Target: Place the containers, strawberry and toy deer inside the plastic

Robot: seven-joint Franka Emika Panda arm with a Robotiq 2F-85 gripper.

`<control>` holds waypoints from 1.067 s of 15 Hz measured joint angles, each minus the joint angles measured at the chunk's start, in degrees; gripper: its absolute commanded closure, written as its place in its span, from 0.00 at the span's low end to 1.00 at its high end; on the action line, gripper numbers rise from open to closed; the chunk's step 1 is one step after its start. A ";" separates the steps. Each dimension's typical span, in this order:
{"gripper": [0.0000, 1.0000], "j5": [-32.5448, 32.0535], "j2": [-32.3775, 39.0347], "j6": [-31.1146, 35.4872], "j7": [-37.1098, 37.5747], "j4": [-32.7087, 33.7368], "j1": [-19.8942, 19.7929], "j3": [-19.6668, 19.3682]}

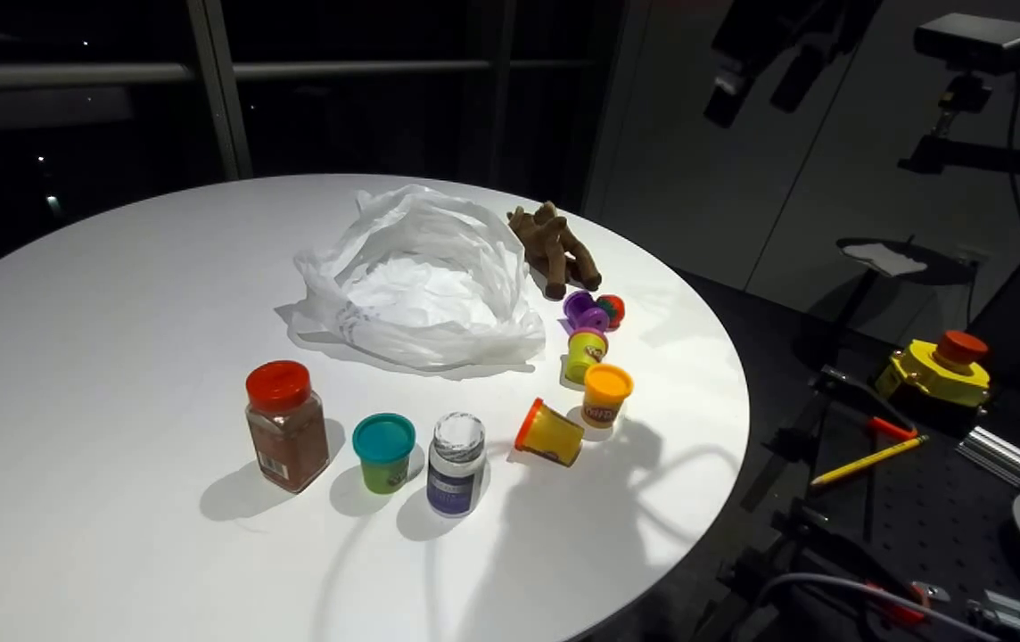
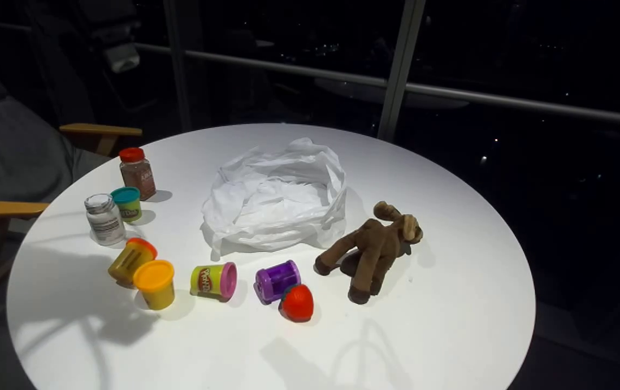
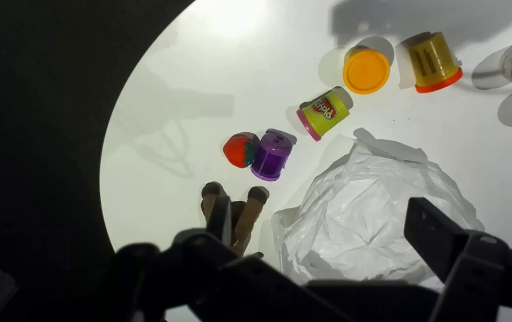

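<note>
OK, gripper [image 3: 320, 215] empty, jaws wide apart. Prob. best: grip upright orange tub [image 3: 366, 71] straight from above, lift high, release inside bag [image 3: 365, 219] w/o snagging it.

Dark glass windows [image 1: 367, 125] in grey metal frames [image 1: 221, 98], pricked by lights [image 1: 53, 203], stand at twelve o'clock beyond a round white table [image 1: 153, 294] in both exterior views. In an exterior view a grey panelled wall [image 1: 724, 196] rises at two; in an exterior view a grey fabric armchair [image 2: 14, 146] with wooden armrests [image 2: 101, 129] sits near ten.
</note>
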 measured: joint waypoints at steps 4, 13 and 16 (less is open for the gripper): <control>0.00 -0.17 11.91 10.23 3.84 -0.36 -2.72 0.80; 0.00 -16.76 38.86 29.54 15.91 1.21 -9.46 -2.69; 0.00 -24.34 45.21 32.12 22.29 4.50 -9.58 -5.78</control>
